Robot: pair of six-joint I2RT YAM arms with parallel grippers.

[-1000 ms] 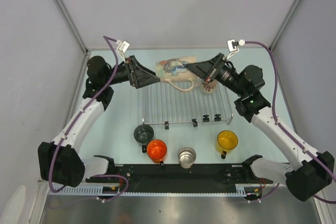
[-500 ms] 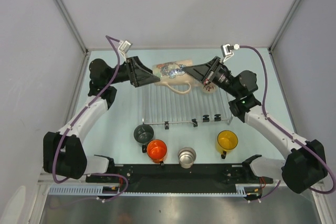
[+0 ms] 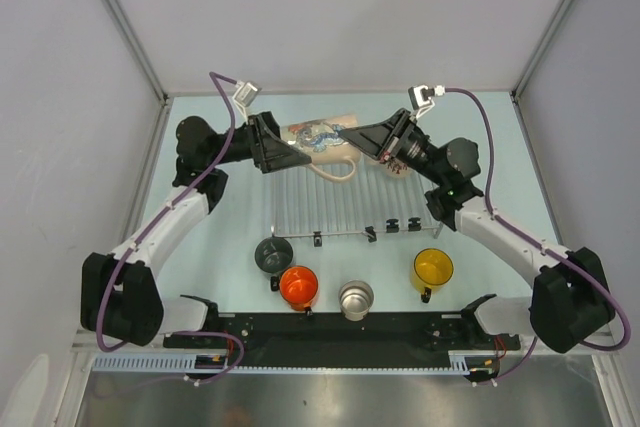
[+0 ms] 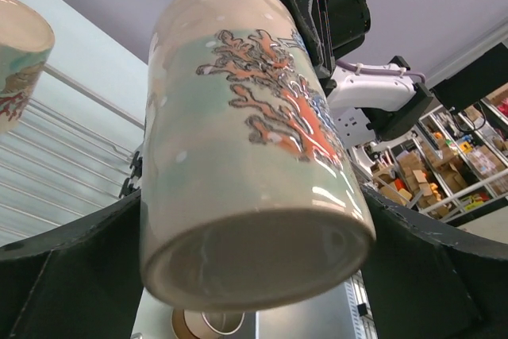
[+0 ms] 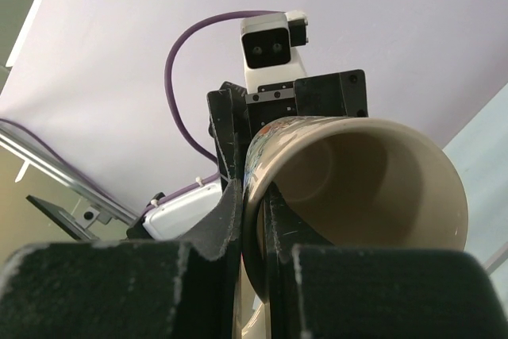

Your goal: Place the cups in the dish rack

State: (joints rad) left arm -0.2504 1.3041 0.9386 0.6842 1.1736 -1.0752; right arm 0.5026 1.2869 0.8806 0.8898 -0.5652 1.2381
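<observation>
A cream cup [image 3: 318, 137] with a coral pattern hangs on its side above the far edge of the dish rack [image 3: 340, 209]. My right gripper [image 3: 350, 135] is shut on its rim [image 5: 262, 196], one finger inside the mouth and one outside. My left gripper [image 3: 296, 154] stands open around the cup's base [image 4: 254, 275], a finger [image 4: 71, 275] on each side. A second cream cup [image 3: 397, 164] sits on the rack's far right, partly behind the right arm. In front of the rack stand the dark cup [image 3: 272, 253], orange cup [image 3: 298, 286], steel cup [image 3: 355, 298] and yellow cup [image 3: 432, 269].
Grey walls close in the table on the left, the back and the right. The black base rail [image 3: 330, 332] runs along the near edge, just in front of the row of cups. Purple cables [image 3: 480, 137] loop above both wrists.
The right gripper has carried the cream cup a little to the left, so its base lies between the left fingers. Both arms have shifted slightly inward; neither gripper's opening changed.
</observation>
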